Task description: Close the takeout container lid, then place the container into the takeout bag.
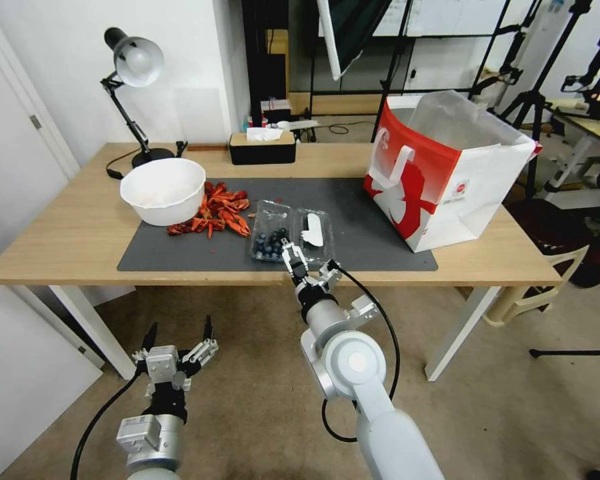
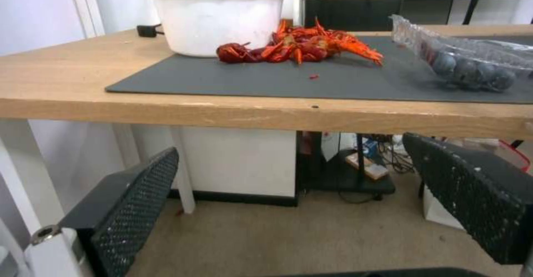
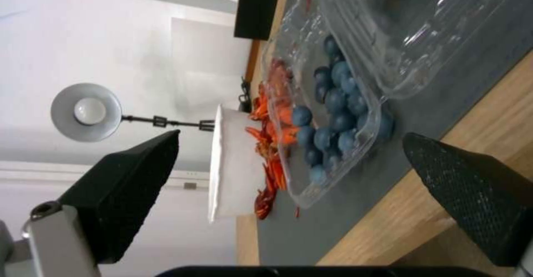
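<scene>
Walls: I see plain white walls [image 1: 60,60] behind and left of the table.
Floor: beige carpet [image 1: 247,407] under everything.
Table: light wooden desk [image 1: 67,233] on white legs, a dark grey mat [image 1: 180,247] on top.
Light: grey desk lamp [image 1: 135,63] at the far left corner.
Behind: black tripods [image 1: 527,100], and a beige plastic chair [image 1: 540,280] on my right.

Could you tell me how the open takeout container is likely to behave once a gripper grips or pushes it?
The takeout container looks thin-walled, so it probably flexes. Loose blueberries would likely roll if tilted. The lid lies open, so it may flop.
</scene>
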You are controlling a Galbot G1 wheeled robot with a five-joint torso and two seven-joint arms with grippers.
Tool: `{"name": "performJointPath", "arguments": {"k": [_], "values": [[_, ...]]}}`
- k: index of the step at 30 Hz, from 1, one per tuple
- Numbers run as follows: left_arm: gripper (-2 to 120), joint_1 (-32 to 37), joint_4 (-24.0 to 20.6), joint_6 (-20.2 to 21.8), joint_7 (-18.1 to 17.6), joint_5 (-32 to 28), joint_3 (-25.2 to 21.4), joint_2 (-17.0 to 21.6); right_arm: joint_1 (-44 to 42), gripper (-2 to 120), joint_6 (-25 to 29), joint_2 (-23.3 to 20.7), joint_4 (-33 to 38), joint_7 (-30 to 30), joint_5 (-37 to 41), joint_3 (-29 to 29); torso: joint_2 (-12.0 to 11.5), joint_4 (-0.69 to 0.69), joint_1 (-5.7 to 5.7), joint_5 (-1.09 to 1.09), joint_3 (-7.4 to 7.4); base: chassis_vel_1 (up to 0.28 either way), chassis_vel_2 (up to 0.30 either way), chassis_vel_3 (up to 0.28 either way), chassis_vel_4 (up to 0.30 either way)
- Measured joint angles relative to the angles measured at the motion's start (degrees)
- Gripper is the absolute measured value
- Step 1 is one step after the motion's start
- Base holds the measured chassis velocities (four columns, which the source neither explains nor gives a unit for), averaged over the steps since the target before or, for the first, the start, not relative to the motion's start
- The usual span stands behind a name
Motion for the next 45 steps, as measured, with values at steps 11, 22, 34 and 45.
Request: {"name": "performJointPath", "arguments": {"k": [11, 22, 34, 45], "values": [[100, 0.13, -0.11, 0.13, 0.01, -0.03, 0.06, 0.08, 0.83, 100, 0.88, 0.47, -0.58, 1.12, 1.27, 1.0, 0.0, 0.0, 0.0, 0.0, 0.0, 0.0, 0.0, 0.0, 0.0], [100, 0.31, -0.34, 0.12, 0.01, -0.03, 0.05, -0.13, 1.06, 100, 1.01, 0.59, -1.34, 1.74, 1.74, 1.38, 0.0, 0.0, -0.01, 0.0, 0.0, 0.0, 0.0, 0.0, 0.0], [100, 0.66, -0.44, -0.1, -0.02, 0.4, 0.17, -0.55, 2.08, 100, 1.33, 0.65, -2.25, 1.71, 2.24, 2.1, 0.0, 0.0, -0.01, 0.0, 0.0, 0.0, 0.0, 0.0, 0.0], [100, 1.3, -0.98, -0.33, -0.1, 0.53, 0.24, -0.62, 3.38, 100, 1.93, 0.62, -3.97, 1.78, 1.61, 3.09, 0.0, 0.0, -0.02, 0.01, 0.0, 0.0, 0.0, 0.0, 0.0]]}}
